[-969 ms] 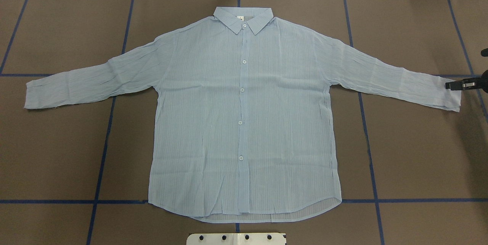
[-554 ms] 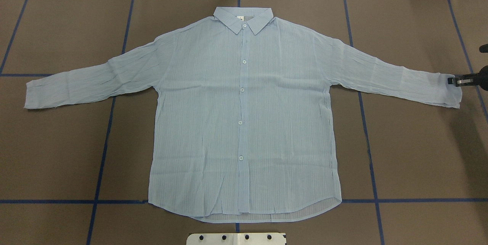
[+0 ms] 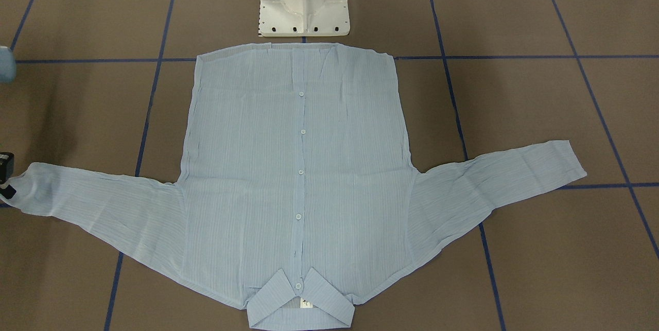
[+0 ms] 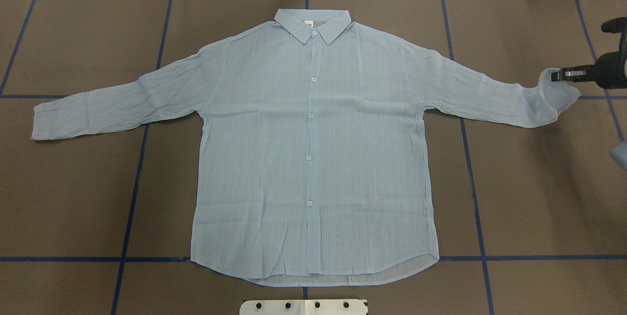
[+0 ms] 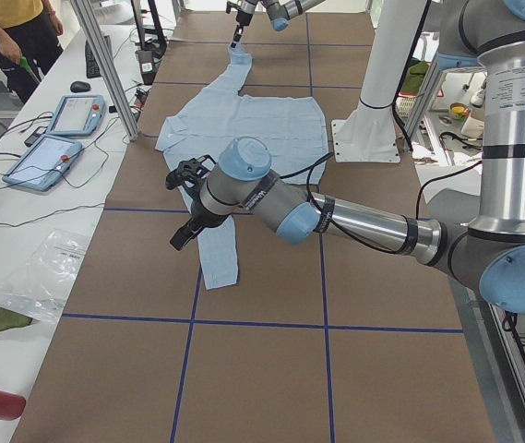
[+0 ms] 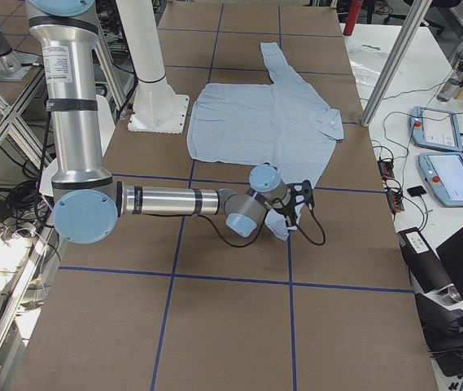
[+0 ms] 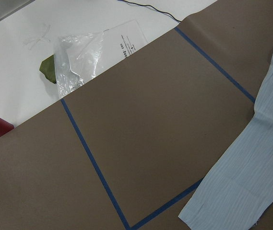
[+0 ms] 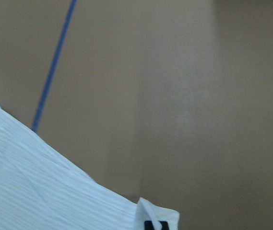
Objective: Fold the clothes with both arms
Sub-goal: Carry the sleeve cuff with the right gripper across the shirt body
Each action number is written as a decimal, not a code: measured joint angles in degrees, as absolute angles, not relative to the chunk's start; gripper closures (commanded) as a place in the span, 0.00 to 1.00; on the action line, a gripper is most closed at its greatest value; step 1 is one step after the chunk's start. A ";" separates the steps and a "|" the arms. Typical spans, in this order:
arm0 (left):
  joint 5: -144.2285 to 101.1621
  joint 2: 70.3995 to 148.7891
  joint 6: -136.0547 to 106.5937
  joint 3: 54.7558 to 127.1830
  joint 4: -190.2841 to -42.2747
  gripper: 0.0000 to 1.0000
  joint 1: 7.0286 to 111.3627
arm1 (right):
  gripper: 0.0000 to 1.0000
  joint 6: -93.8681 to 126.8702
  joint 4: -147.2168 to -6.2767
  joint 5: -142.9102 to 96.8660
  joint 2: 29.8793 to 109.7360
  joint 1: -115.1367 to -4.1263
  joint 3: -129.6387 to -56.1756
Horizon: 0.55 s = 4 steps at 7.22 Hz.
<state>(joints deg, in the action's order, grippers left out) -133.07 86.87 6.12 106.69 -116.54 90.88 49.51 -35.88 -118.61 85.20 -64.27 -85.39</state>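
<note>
Cuff pinched

Thin, finely striped pale-blue shirt (image 4: pixel 313 148) spreads flat away from the right gripper (image 4: pixel 563 74), whose jaws clamp its crumpled cuff (image 4: pixel 556 97) above the brown table (image 4: pixel 539 197). The left gripper (image 5: pixel 181 208) hovers beside the other sleeve (image 5: pixel 218 249); I cannot tell how its jaws stand

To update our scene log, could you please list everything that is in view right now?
shirt: one, pale blue, spread flat mid-table, buttons up
table: one, brown with blue tape lines
pedestal: one, white, by the shirt's hem
tablets: two, blue-grey, side bench
plastic bag: one, clear, side bench
person: one, yellow top, beside bench
left pincer: one, black, near the free cuff; state unclear
right pincer: one, black, shut on shirt cuff
</note>
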 measured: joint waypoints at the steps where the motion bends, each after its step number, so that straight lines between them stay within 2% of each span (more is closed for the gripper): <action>1: -133.05 86.85 6.09 106.65 -116.54 0.00 90.88 | 1.00 54.33 -42.58 -116.94 82.47 -62.17 -90.89; 2: -133.01 86.84 6.07 106.60 -116.54 0.00 90.88 | 1.00 60.10 -49.34 -112.60 78.08 -58.24 -94.66; 4: -132.98 86.87 5.92 106.48 -116.54 0.00 90.88 | 1.00 71.34 -65.13 -99.97 64.38 -47.93 -96.81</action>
